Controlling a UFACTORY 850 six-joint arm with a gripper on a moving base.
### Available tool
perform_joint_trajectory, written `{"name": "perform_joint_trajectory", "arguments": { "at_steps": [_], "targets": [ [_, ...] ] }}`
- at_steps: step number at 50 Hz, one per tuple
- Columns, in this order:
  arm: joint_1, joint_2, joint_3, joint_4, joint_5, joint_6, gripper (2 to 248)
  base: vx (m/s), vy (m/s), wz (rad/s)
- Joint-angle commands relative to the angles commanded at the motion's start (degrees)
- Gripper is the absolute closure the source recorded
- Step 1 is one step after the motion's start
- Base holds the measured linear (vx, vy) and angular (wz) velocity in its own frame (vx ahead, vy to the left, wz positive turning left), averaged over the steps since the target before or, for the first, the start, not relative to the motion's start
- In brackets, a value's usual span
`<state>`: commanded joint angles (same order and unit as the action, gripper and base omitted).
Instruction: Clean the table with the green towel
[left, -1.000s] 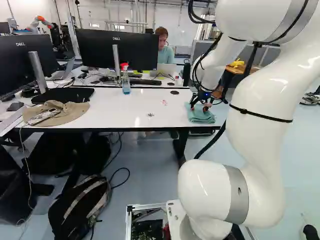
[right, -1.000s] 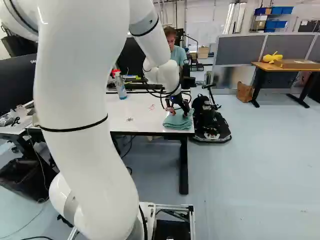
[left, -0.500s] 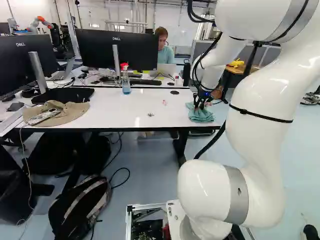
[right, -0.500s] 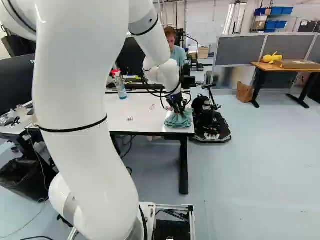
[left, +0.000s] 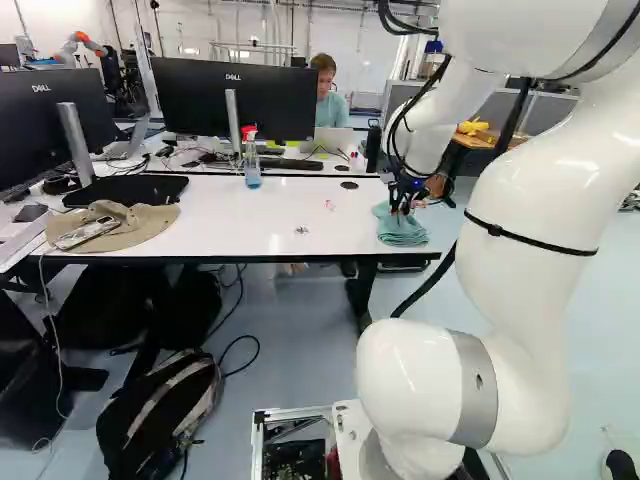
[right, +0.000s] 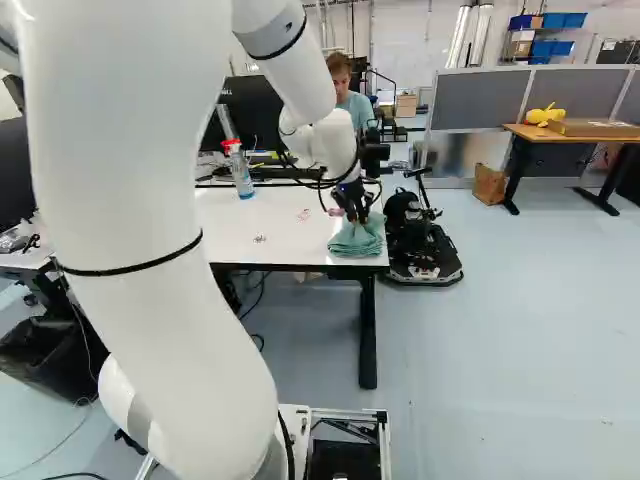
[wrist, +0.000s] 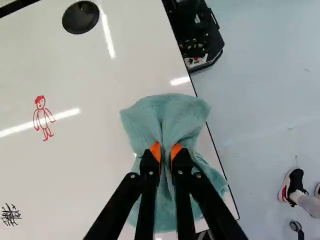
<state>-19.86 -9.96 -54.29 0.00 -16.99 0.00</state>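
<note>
The black two-fingered end effector (wrist: 165, 151) is pointed down, its fingers nearly together, with a raised fold of cloth pinched between the orange pads (wrist: 155, 150). The cloth is the folded, soft green towel (wrist: 145, 117); it lies at the corner of the white, glossy-topped counter (wrist: 75, 175), close to the side edge, gathered inward at the grip and spread on both sides of it. Grasping is judged complete, or close to it. Cleaning is judged outstanding: a red line drawing of a small figure (wrist: 43, 118) stands whole on the surface, well apart from the towel, and a black crosshatched scribble (wrist: 10, 215) is likewise legible. Neither mark shows smearing. Outstanding work: carry or slide the towel inward, then rub over both marks with steady pressure until they are gone. Farther along the counter, the clear spray bottle with a red head (left: 252, 168) and the tan fabric hat (left: 145, 224) stand apart from the marks; neither appears to obstruct the wiping.
</note>
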Motion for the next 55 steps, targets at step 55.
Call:
{"name": "perform_joint_trajectory", "arguments": {
  "at_steps": [55],
  "targets": [
    [8.23,8.07,1.8,0.0,0.0,0.0,208,0.0,0.0,0.0]
  ]
}}
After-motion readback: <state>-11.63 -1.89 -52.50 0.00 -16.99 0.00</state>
